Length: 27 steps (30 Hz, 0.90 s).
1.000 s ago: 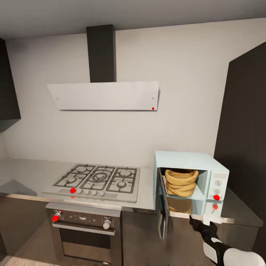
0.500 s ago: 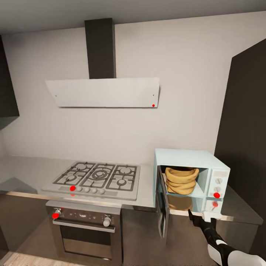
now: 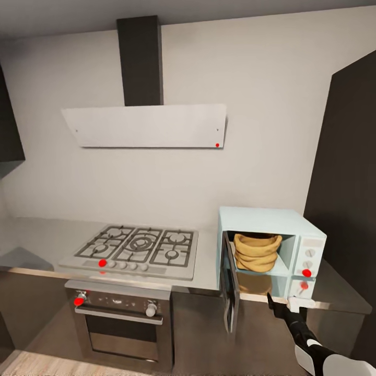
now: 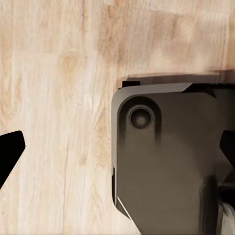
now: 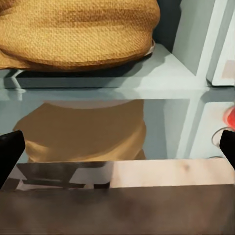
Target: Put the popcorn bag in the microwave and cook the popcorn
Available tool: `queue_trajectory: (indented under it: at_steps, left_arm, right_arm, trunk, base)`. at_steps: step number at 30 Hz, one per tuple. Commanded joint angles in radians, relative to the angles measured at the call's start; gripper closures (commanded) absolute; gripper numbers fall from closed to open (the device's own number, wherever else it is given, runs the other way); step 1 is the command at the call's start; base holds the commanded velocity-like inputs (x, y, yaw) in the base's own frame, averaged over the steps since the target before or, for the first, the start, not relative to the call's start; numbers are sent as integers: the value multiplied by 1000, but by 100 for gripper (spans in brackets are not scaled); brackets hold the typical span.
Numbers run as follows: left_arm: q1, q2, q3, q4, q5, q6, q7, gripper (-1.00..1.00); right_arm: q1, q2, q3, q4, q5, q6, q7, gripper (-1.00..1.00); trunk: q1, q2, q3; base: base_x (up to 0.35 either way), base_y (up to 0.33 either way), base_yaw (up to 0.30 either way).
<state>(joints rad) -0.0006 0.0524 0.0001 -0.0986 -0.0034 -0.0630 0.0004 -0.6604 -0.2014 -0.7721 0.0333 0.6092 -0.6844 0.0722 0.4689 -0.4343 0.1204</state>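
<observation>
The pale blue microwave (image 3: 271, 230) stands on the grey countertop (image 3: 206, 263) at the right, its door (image 3: 230, 292) swung open. The tan popcorn bag (image 3: 256, 252) sits upright inside the cavity, and its woven lower part (image 5: 78, 29) rests on the cavity floor in the right wrist view. The popcorn itself is hidden. My right gripper (image 3: 282, 308) hangs just below and in front of the cavity's front edge; it (image 5: 117, 152) is open and empty. My left gripper (image 4: 117, 152) is open over the wooden floor and the robot's dark base.
A steel gas hob (image 3: 136, 250) lies left of the microwave, with a dark oven (image 3: 120, 324) beneath and a slanted white hood (image 3: 146, 125) above. A tall black cabinet (image 3: 350, 183) stands close on the microwave's right. Red dots mark the microwave knob (image 3: 306, 272) and the hob.
The whole picture has shifted slightly, so the camera has moved. The bag stays in the microwave with the door open. My right gripper holds its place under the cavity's front.
</observation>
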Motion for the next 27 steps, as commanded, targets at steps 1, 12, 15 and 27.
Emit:
queue_trajectory:
  at_steps: [1,12,15,27]
  left_arm:
    - [0,0,0,0,0,-3,0,-100]
    - [0,0,0,0,-1,-3,0,-100]
    - [0,0,0,0,0,-3,0,-100]
    - [-1,0,0,0,-1,-3,0,-100]
  right_arm:
    - [-1,-1,-8,3,-2,-4,8,-100]
    - [-1,-1,-10,3,-2,-4,6,-100]
    - [-1,-1,-14,3,-2,-4,6,-100]
    - [-1,61,-19,-227,-3,-3,8,-100]
  trunk:
    - [0,-1,-2]
    - [0,-1,-20]
    - [0,-1,-24]
    - [0,-1,-26]
  base:
    - [0,0,0]
    - [0,0,0]
    - [0,0,0]
    - [0,0,0]
